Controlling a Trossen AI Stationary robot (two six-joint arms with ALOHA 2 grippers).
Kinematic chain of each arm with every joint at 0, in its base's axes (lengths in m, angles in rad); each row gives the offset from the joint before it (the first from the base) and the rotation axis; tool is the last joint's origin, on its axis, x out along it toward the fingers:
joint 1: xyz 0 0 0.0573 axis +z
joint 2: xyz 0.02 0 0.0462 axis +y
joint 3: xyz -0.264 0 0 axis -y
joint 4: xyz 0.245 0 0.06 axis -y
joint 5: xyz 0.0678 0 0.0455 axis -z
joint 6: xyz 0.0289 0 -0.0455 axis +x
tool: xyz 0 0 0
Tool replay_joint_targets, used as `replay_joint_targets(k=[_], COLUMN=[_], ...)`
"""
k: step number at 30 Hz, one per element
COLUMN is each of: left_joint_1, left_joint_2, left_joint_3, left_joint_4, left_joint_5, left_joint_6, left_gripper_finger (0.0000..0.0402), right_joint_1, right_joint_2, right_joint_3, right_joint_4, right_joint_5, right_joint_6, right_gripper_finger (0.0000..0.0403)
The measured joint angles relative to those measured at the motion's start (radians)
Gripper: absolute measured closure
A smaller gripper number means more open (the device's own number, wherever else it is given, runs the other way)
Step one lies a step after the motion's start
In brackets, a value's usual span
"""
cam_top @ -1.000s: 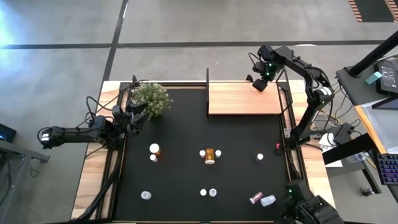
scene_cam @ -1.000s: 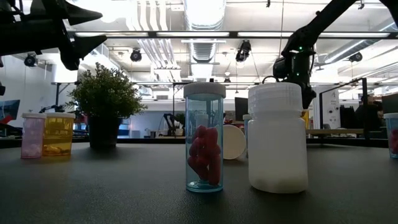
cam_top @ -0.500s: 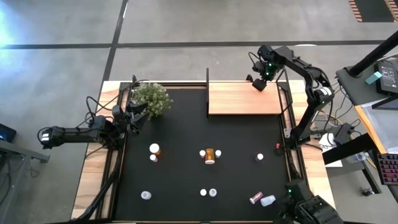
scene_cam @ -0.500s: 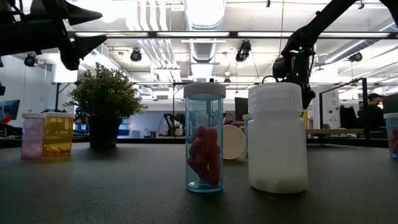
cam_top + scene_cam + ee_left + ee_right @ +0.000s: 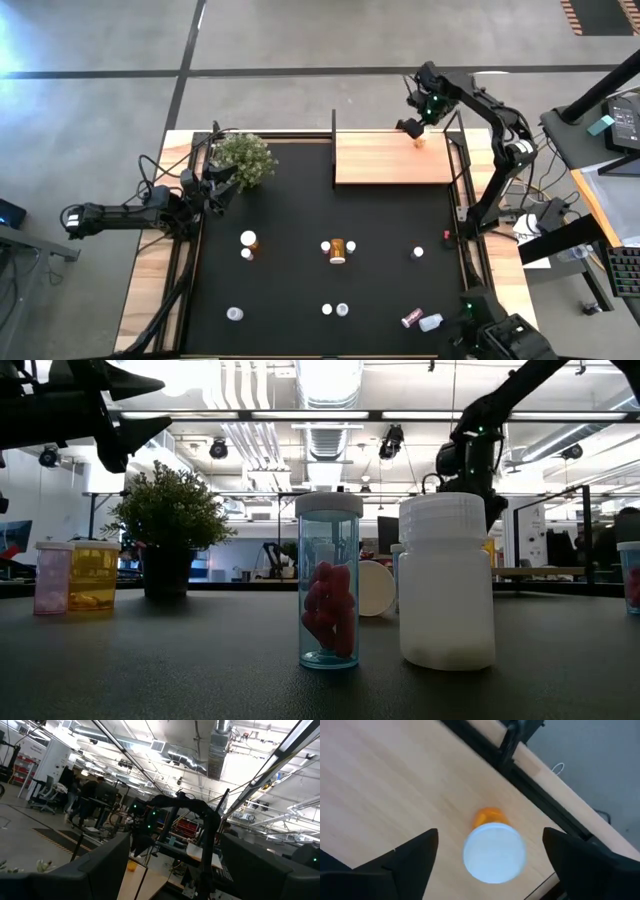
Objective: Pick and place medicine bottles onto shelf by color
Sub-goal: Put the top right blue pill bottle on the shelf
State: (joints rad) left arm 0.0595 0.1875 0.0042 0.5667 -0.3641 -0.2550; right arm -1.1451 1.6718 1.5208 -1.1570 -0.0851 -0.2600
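Observation:
An orange medicine bottle with a white cap stands upright on its base on the shelf, near the board's far right corner. My right gripper hangs just above it, pointing down. It is open, with one finger on either side of the cap and clear of it. Several more medicine bottles stand or lie on the black mat, among them an orange one at the middle and a maroon one at the near right. My left gripper waits open beside the plant, above the mat's left side.
A potted green plant stands at the far left of the mat. The shelf's black frame and posts edge the board. A clear bottle of red pills and a big white one stand close to the near edge.
My right gripper has opened and let go of the orange bottle, and now hangs just above it. The bottle stays standing on the shelf's far right corner.

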Motion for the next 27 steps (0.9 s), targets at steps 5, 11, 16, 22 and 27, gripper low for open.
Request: replay_joint_targets(k=[5, 11, 16, 22, 27], left_joint_1=[0.0, 0.0, 0.0, 0.0, 0.0], left_joint_2=[0.0, 0.0, 0.0, 0.0, 0.0], left_joint_3=[0.0, 0.0, 0.0, 0.0, 0.0], left_joint_4=[0.0, 0.0, 0.0, 0.0, 0.0], left_joint_5=[0.0, 0.0, 0.0, 0.0, 0.0], left_joint_6=[0.0, 0.0, 0.0, 0.0, 0.0], left_gripper_finger=[0.0107, 0.0107, 0.0107, 0.0107, 0.0107], right_joint_1=[0.004, 0.004, 0.03, 0.097, 0.168], right_joint_2=[0.0, -0.001, -0.002, -0.002, -0.002], right_joint_3=[0.082, 0.204, 0.329, 0.46, 0.542], right_joint_4=[0.002, -0.039, -0.044, -0.077, -0.236], right_joint_5=[0.028, 0.029, -0.006, 0.032, 0.085], right_joint_6=[0.193, 0.563, 0.496, 0.47, 0.518], right_gripper_finger=[0.0043, 0.0053, 0.005, 0.0046, 0.0046])
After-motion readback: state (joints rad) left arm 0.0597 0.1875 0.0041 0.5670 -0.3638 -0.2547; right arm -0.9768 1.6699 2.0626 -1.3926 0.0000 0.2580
